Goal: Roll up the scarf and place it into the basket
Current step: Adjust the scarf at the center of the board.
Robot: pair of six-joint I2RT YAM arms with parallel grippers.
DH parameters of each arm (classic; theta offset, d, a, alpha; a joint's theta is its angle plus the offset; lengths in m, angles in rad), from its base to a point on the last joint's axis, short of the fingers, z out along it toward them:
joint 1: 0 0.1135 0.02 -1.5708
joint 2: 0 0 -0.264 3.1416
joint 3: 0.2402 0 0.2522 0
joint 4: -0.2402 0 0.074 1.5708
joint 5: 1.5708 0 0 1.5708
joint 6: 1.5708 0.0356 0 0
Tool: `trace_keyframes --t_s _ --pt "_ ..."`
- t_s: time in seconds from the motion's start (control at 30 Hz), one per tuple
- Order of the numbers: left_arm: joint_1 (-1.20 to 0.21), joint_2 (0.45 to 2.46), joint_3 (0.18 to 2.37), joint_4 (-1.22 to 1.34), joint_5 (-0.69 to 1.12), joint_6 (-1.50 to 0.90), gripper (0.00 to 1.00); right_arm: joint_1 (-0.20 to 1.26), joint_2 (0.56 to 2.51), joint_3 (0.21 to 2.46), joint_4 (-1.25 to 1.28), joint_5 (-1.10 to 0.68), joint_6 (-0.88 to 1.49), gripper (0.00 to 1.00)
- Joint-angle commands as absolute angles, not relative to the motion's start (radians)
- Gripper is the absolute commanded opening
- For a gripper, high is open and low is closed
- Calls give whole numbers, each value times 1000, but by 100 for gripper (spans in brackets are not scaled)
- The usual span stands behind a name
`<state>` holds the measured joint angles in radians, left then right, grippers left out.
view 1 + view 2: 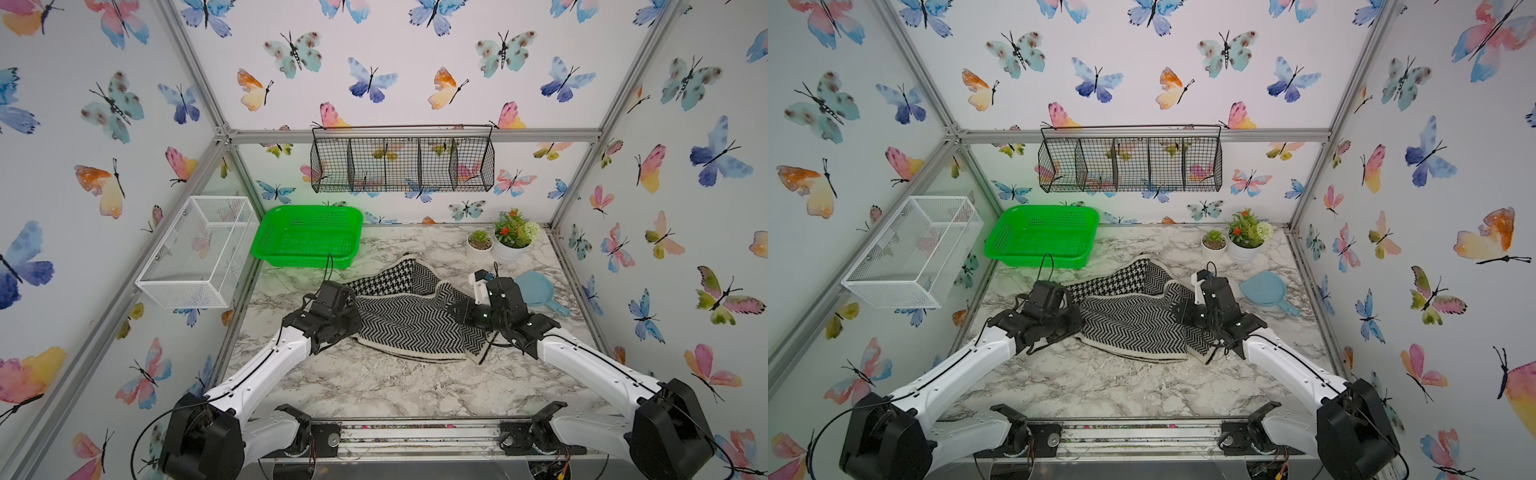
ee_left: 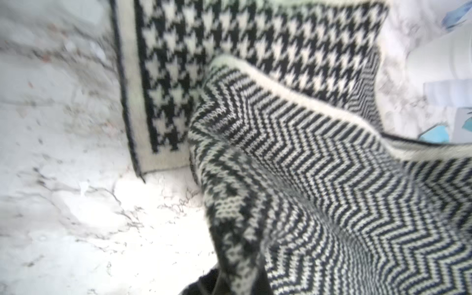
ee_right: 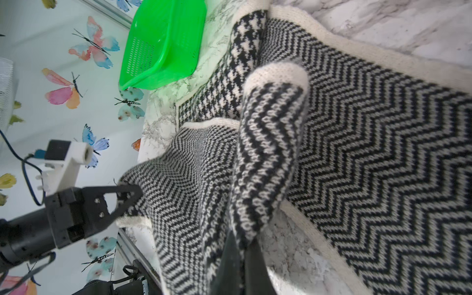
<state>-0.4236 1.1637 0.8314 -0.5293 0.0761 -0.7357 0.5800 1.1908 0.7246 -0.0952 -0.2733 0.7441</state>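
Right fingers [image 3: 229,268] and left fingers [image 3: 126,198], each clenched on a scarf [image 1: 415,320] edge on the bench [image 1: 374,386], near the empty basket [image 1: 307,237]; I'd move both together, keeping tension even so the roll starts tight.

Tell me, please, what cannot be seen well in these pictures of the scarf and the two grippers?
- left gripper: its own wrist hides the fingertips in both top views; only the wrist views show it shut on the scarf.
- right gripper: shut on the scarf; in the right wrist view fabric wraps the fingers and the picture's edge cuts them.
- blue scoop: partly behind the right arm in a top view.
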Motion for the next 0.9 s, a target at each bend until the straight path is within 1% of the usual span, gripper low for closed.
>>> trace_keyframes --t_s 0.0,0.1,0.2,0.27,0.37,0.53,0.63,0.73,0.87 --pt "-381 1193 924 -640 78 -629 0 633 1164 757 -140 -201 739 2" --pt "-358 1227 1010 -661 83 -603 0 697 1132 759 -144 -127 772 1" --pt "-338 1278 1109 -676 90 -579 0 789 1088 756 -148 -4 812 1" --pt "-331 1323 1182 -666 88 -564 0 835 1056 732 -109 51 854 1" --pt "-327 1421 1330 -686 106 -536 0 891 1014 682 -37 121 911 1" --pt "-330 1610 1663 -791 180 -507 0 968 974 679 -20 277 950 1" --pt "-338 1683 1789 -818 189 -492 0 987 965 712 -53 336 950 1" --pt "-335 1730 1815 -801 203 -463 0 1015 965 700 -32 382 970 1" --pt "-307 1772 1721 -723 221 -404 0 1076 1047 667 18 391 1020 1"
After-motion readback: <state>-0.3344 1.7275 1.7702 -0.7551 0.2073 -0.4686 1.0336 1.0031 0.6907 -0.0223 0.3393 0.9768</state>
